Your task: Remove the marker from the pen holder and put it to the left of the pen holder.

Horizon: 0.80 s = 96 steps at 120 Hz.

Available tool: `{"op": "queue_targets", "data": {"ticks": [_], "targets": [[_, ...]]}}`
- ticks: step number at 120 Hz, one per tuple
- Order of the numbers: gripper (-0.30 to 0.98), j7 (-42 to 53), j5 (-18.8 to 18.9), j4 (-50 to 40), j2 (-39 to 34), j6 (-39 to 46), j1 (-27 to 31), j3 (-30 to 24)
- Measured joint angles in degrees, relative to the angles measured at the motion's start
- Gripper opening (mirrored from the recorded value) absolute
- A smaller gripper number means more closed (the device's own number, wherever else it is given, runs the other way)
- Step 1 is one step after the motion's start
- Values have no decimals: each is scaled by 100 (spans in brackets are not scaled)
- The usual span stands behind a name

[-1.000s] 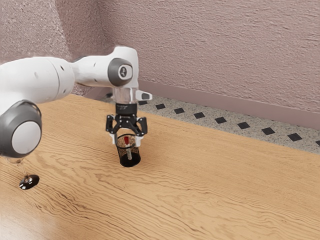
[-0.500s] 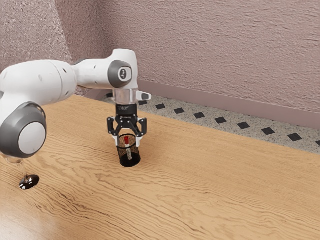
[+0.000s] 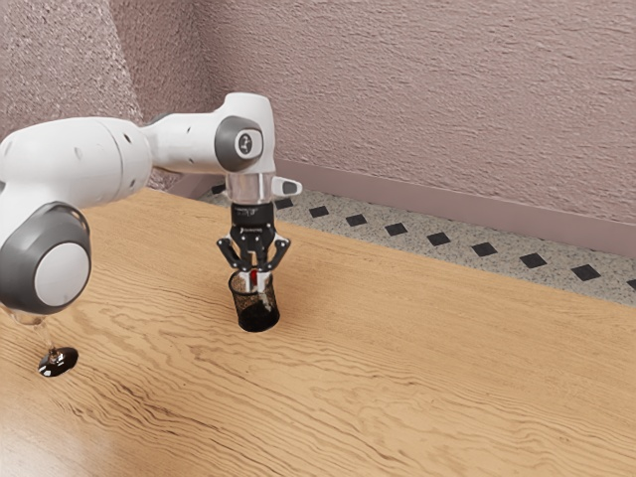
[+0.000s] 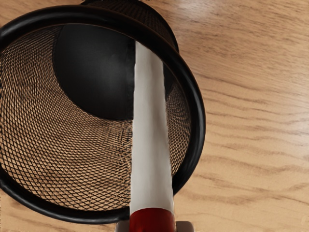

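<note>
Over the mouth of the pen holder [image 3: 258,319], our gripper [image 3: 255,283] has its two fingertips on the marker [image 3: 255,274]. From the wrist view we look down past the round black rim [image 4: 198,121] into the mesh interior, as far as the solid dark bottom [image 4: 89,72]. That view also gives us the marker's long white barrel [image 4: 150,130], lying at a slant inside the holder and running out of sight behind the rim at its far end. The exterior view gives us the outside: the holder upright on the wooden table [image 3: 417,378], and a dark glossy object [image 3: 58,362] well apart from it, toward the exterior view's left and near the lower part of our arm [image 3: 189,144]. Our fingers stand close together, parted by just the marker's thickness, and we have it clasped at its red end [image 4: 152,221], one grey pad [image 4: 185,226] against each side. So the marker is in our grip, its red end up at the holder's mouth and its barrel within the mesh wall. As for our pose, we reach in from the exterior view's left, the forearm running roughly level before the wrist bends downward. Our hand points straight down above the holder, with the fingertips at about the level of the rim.
</note>
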Motion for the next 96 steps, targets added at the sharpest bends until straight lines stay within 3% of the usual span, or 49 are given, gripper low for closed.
{"op": "queue_targets", "data": {"ticks": [32, 52, 68, 96], "targets": [[-8, -65, 265, 205, -601, -530, 46, 77], [-9, -69, 510, 442, -1048, -1026, 424, 46], [-9, 167, 586, 474, -806, -576, 741, 21], [-10, 1466, -397, -212, -521, 1385, 1290, 12]]}}
